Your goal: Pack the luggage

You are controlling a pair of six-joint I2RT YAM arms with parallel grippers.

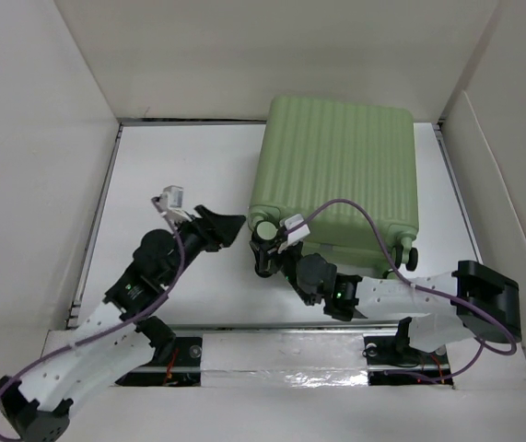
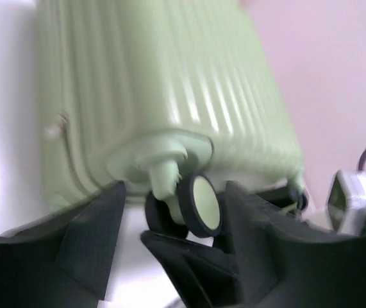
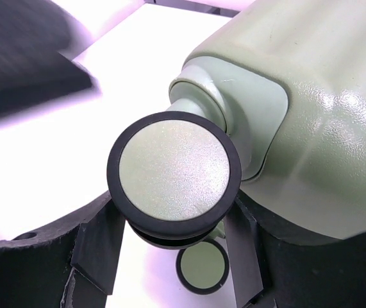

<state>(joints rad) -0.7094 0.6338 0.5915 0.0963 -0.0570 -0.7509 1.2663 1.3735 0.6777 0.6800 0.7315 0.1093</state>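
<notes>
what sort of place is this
Probably a robot lab test cell: a white table boxed in by white panels, a left arm and right arm mounted at its near edge, and a green suitcase.

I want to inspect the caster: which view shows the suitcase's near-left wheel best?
Right wrist: the wheel is close and sharp, green hub and black tyre clear. Left wrist shows it smaller and blurred; top external, small but still recognisable.
</notes>
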